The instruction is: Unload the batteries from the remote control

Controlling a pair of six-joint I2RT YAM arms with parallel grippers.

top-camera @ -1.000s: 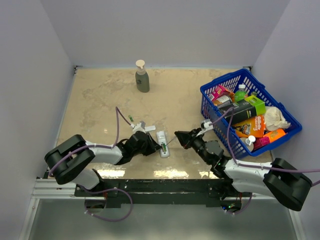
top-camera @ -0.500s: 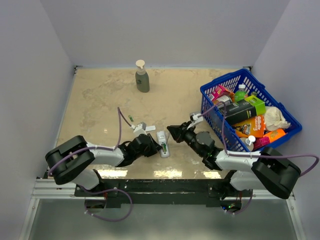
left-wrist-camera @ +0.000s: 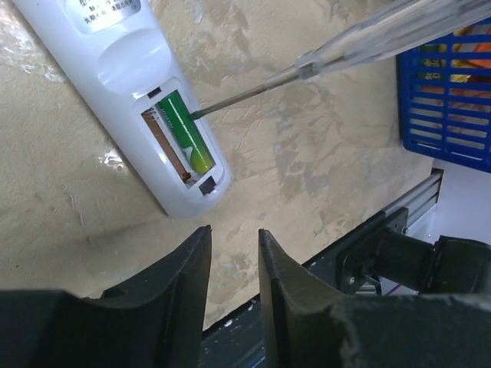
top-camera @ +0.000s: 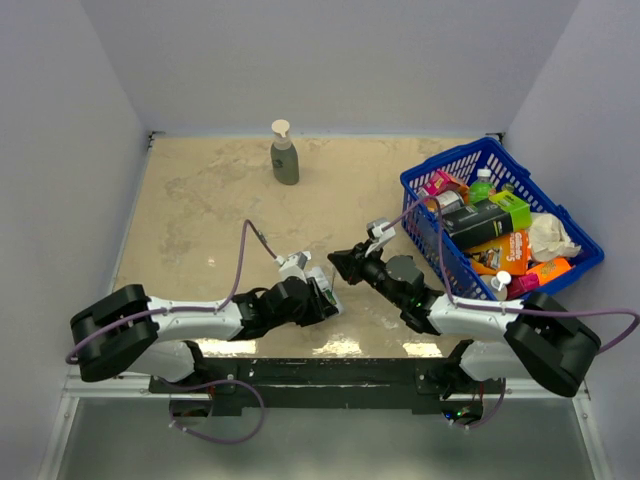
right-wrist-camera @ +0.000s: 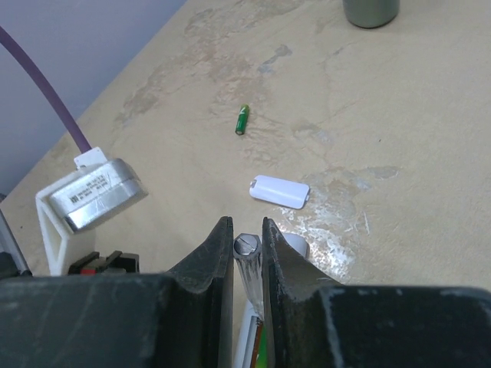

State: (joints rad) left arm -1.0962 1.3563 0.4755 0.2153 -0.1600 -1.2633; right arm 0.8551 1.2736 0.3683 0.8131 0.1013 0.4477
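Hovering low over the table (left-wrist-camera: 307,176), the left gripper (left-wrist-camera: 232,239) has its fingers slightly apart with nothing between them. Just beyond its fingertips, not touching them, lies the remote control (left-wrist-camera: 107,73), face down, its open battery end nearest the fingers. In the recess one green battery (left-wrist-camera: 184,132) sits in the far slot; the slot beside it shows only bare brown metal.

The right gripper (right-wrist-camera: 247,228) is clamped on a clear-handled tool (left-wrist-camera: 337,54). The tool's thin metal shaft slants down from the right, and its tip touches the upper end of the green battery.

Ahead of the right gripper the small white cover (right-wrist-camera: 280,191) lies flat on the table. A loose battery (right-wrist-camera: 242,120) lies farther out, well apart from both grippers. The blue basket (left-wrist-camera: 445,100) stands to the right.
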